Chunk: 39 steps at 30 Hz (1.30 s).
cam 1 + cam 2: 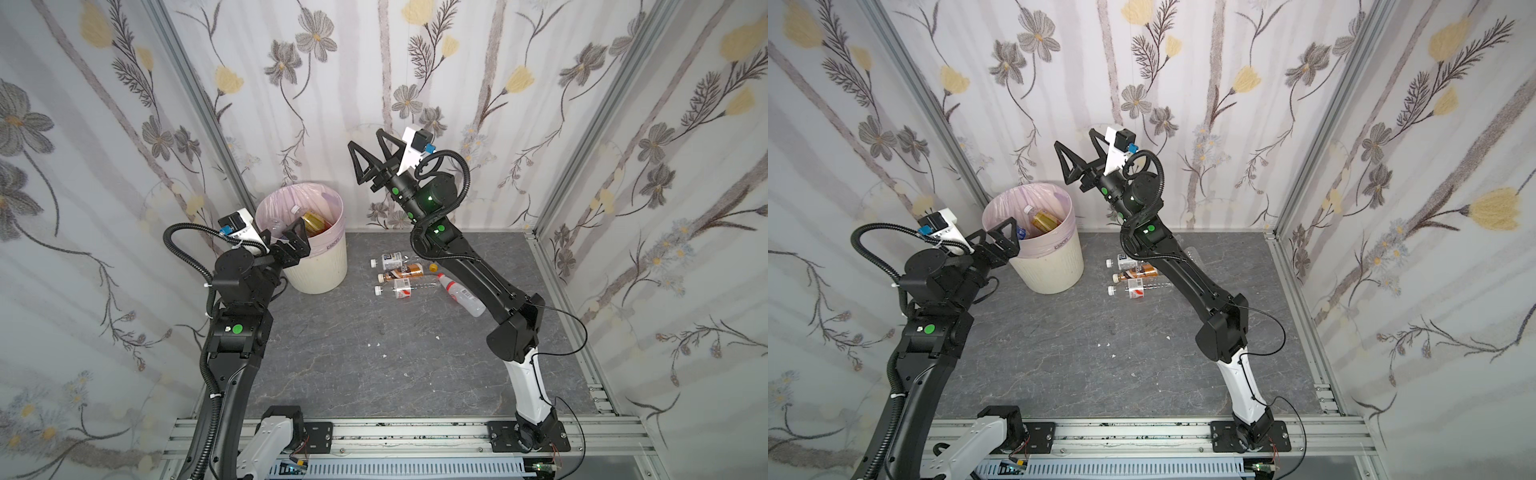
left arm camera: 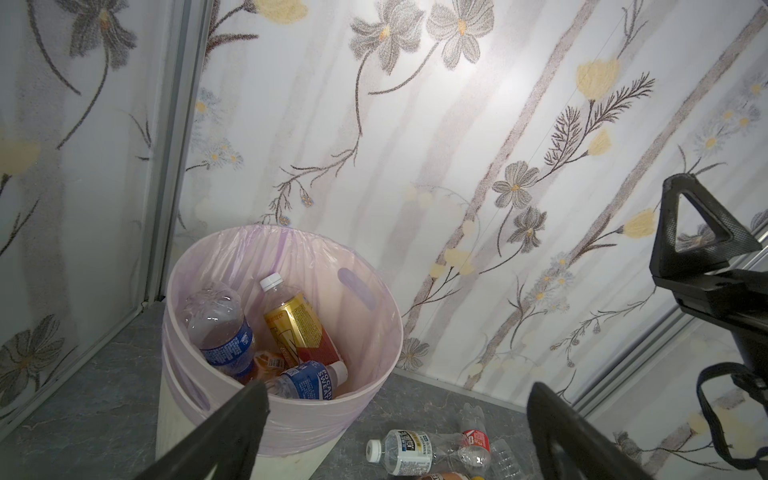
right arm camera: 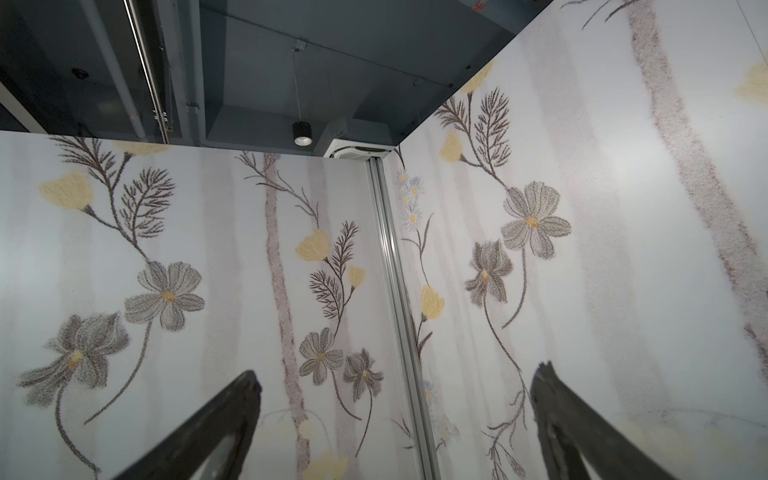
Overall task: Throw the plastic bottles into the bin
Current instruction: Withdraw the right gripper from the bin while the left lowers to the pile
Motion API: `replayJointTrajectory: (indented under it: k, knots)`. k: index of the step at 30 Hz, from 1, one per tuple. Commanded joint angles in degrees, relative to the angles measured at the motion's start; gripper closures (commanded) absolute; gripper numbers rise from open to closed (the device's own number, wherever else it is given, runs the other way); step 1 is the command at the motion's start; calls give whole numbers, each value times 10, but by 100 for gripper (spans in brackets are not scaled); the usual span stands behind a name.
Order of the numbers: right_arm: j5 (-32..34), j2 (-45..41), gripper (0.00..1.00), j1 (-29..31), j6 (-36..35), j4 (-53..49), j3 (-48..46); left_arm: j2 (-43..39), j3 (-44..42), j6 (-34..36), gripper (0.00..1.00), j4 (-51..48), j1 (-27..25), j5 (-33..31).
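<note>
Several labelled bottles (image 1: pixel 402 273), ribbed cream bin (image 1: pixel 322 272)

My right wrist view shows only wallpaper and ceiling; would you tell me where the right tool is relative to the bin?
Observer: The right tool is high in the air, open and empty, to the right of the bin in both top views.
Operator: Thank you. Is anything left to pick up?
Observer: Yes: a brown bottle, a red-capped bottle and two clear white-capped bottles lie beside the right arm.
Operator: And where is the left tool?
Observer: The left tool hovers open at the bin's near rim, holding nothing.
</note>
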Motion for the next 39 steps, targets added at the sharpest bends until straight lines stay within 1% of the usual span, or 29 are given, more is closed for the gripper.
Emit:
replayJointTrajectory:
  k: [1, 4, 6, 8, 11, 14, 16, 21, 24, 28, 30, 33, 37, 39]
  knots:
    - [25, -46, 0, -12, -9, -39, -77, 6, 11, -17, 0, 11, 1, 17]
    - [40, -101, 0, -26, -9, -47, -171, 13, 11, -22, 0, 11, -4, 26]
    - [51, -135, 0, -36, -8, -51, -228, 18, 9, -18, 0, 10, -21, 21]
    - [57, -175, 0, -50, -7, -55, -297, 26, 8, -14, 0, 9, -47, 13]
    - [80, -223, 0, -65, -12, -68, -377, 49, 11, 2, 0, 0, -96, 4]
    - [104, -274, 0, -85, -13, -81, -453, 83, 20, 35, 0, -12, -154, -3]
    - [112, -305, 0, -100, -11, -92, -496, 110, 24, 64, 0, -16, -186, 5]
    - [121, -374, 0, -132, -8, -132, -591, 183, 45, 135, 0, -28, -248, 14]
    - [127, -422, 0, -151, 3, -141, -656, 241, 63, 173, 0, -41, -268, 5]
    - [127, -467, 0, -188, 30, -160, -733, 323, 94, 241, 0, -70, -296, -40]
    - [122, -489, 0, -211, 45, -173, -761, 362, 99, 278, 0, -79, -309, -63]
    - [105, -520, 0, -240, 61, -176, -800, 420, 140, 317, 0, -96, -320, -84]
    - [101, -557, 0, -256, 64, -169, -843, 495, 180, 357, 0, -121, -333, -97]
    - [89, -567, 0, -263, 67, -170, -856, 534, 194, 380, 0, -133, -341, -105]
